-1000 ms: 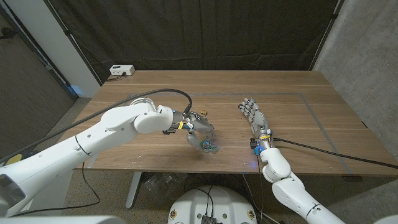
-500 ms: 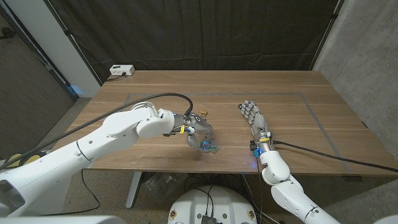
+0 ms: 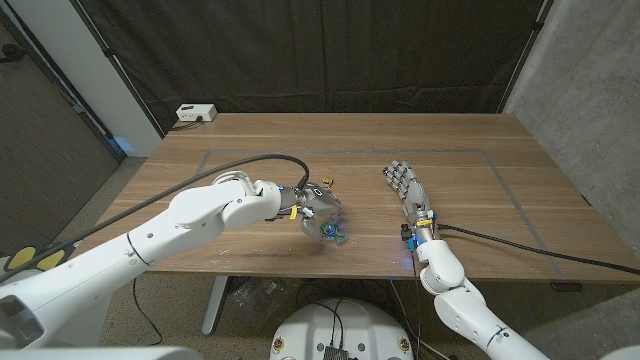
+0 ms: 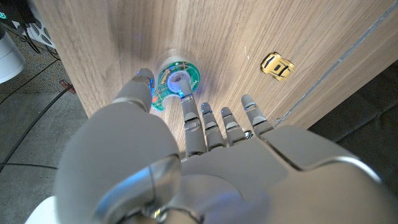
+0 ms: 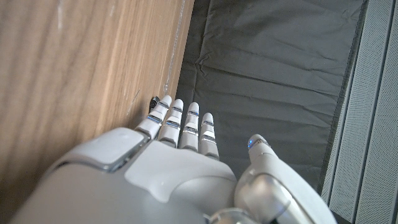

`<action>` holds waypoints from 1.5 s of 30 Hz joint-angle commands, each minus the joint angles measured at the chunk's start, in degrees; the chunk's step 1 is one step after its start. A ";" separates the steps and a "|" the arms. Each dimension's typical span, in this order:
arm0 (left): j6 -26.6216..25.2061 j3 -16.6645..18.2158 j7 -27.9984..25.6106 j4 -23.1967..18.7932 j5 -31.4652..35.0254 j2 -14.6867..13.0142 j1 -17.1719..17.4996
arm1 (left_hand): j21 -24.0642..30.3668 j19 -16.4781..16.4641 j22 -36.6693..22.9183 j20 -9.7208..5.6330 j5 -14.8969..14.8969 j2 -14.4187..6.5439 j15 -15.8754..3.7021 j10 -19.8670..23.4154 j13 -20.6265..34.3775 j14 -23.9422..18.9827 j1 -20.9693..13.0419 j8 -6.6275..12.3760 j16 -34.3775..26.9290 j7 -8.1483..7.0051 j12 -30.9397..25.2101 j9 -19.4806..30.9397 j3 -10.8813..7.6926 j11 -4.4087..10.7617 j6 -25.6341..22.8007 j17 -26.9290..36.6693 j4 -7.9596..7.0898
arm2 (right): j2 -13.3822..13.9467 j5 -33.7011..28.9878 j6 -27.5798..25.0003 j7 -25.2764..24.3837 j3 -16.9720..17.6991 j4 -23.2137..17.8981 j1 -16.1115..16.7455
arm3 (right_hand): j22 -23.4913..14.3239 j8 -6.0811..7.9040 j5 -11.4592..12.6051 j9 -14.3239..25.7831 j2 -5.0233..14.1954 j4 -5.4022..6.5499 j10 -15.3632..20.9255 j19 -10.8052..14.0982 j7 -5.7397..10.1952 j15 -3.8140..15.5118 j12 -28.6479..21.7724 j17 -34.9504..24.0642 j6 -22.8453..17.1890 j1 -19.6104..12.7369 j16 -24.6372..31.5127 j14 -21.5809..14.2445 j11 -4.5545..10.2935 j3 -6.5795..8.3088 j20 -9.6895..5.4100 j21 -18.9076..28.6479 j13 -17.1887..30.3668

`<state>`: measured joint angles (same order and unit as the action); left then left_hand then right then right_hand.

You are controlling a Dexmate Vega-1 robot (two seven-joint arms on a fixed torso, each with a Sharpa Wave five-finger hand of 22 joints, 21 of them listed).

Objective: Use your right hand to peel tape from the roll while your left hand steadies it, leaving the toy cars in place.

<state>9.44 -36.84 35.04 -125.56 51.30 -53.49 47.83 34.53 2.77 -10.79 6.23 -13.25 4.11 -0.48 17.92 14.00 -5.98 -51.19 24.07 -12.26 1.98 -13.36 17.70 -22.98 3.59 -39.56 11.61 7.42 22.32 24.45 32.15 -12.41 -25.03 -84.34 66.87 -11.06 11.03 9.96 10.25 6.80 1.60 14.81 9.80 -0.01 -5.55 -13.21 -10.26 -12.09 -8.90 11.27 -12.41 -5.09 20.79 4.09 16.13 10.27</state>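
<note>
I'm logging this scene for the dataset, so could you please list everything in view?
tape roll: one, clear with a teal core, near the table's front edge, at the left hand's fingertips
toy car: one, yellow, on the table beyond the left hand
table: one, brown wood
white box: one, far left corner
left hand: over the tape roll, a finger in its core
right hand: fingers apart, above the table, holding nothing
</note>
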 commanded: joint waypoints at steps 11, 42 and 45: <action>1.21 -0.49 -8.57 3.17 4.54 0.43 1.98 | -0.06 -1.03 -0.28 -0.10 -0.30 -1.30 -1.46 2.63 0.20 -1.56 -1.40 2.63 -0.79 0.00 -0.91 0.84 0.13 1.12 -4.24 0.32 -0.05 | 0.30 -2.38 1.21 0.28 -0.08 0.67 -2.27 | -0.17 -0.07 -0.01 0.13 -1.00 0.30 0.47 0.68 0.28 -0.18 0.22 -0.29 -0.20 0.90 0.01 -0.44 0.16 -0.50 0.84 -0.27 0.30; 0.68 -0.24 -39.41 11.54 11.45 1.16 6.10 | 0.30 -5.12 -0.27 -0.08 1.75 -11.10 -4.54 7.37 -1.00 -6.32 -4.17 2.03 -0.99 -4.65 -0.47 -5.91 -1.34 3.36 -17.18 -0.11 -2.93 | -0.37 -3.21 1.13 -1.61 0.13 0.12 -1.60 | -0.17 0.13 0.05 0.13 -1.20 0.58 1.47 1.39 0.40 -0.27 0.07 -0.24 -1.03 1.41 0.02 -1.42 0.12 -0.69 1.26 -0.32 0.30; -1.34 0.30 -47.86 12.46 13.05 1.63 8.01 | -0.21 -4.17 -0.25 -0.51 1.01 -10.54 -4.15 3.14 -1.08 -4.83 -2.96 1.30 -0.04 -7.61 1.04 -6.49 -0.12 3.99 -18.15 -0.04 -3.78 | -0.42 -3.40 1.02 -1.80 0.11 0.02 -1.61 | -0.17 0.12 0.06 0.13 -1.18 0.58 1.45 1.40 0.43 -0.25 0.10 -0.23 -1.07 1.41 0.00 -1.45 0.19 -0.67 1.25 -0.35 0.30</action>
<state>12.26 -38.50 11.79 -115.41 58.66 -51.95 50.32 34.38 -1.84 -10.79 6.13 -11.47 -5.05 -2.23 23.96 12.83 -11.79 -53.66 25.86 -12.92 -0.96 -13.29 11.61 -23.75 6.96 -54.62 11.44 4.32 22.20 21.49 33.15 -13.65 -24.87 -84.13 65.17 -11.05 11.03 9.96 10.25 5.82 2.07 15.93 10.93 0.60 -5.92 -13.21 -10.26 -12.70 -7.92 11.27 -13.26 -4.98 20.31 5.22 15.86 10.27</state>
